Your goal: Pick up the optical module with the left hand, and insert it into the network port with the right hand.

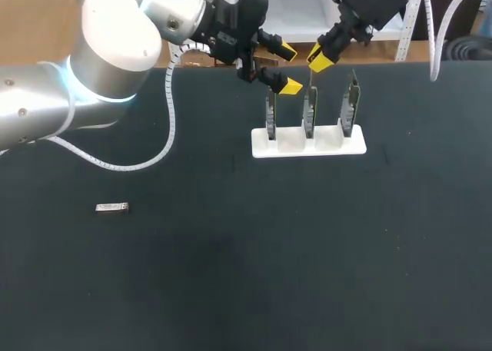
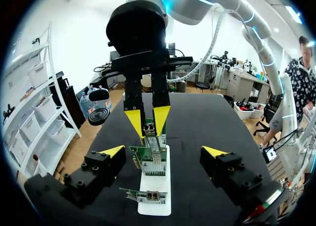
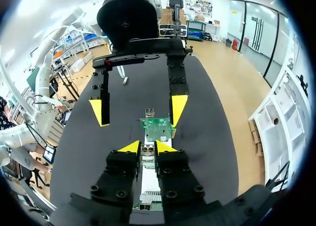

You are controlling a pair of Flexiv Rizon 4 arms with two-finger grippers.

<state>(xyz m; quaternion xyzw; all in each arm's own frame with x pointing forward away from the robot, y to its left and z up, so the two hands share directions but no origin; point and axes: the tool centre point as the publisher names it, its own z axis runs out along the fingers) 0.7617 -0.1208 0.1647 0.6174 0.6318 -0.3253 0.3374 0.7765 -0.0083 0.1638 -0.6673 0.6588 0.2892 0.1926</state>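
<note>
Right pincer (image 3: 145,148) pinching optical module (image 2: 149,128) at middle card (image 1: 310,111) in white rack (image 1: 265,146). Left pincer (image 1: 289,68) spread, alongside. Second module (image 1: 111,206) on tabletop (image 1: 246,274).

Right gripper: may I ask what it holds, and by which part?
Seemingly an optical module, pinched by its two sides between the right gripper's fingertips.

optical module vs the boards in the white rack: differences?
Pose: the optical module lies flat on the table; the boards stand upright in the white rack. Look: the module is a small silver bar; the boards are taller green cards. Place: the module sits alone, far from the boards' rack. Shared: neither is in the left gripper.
</note>
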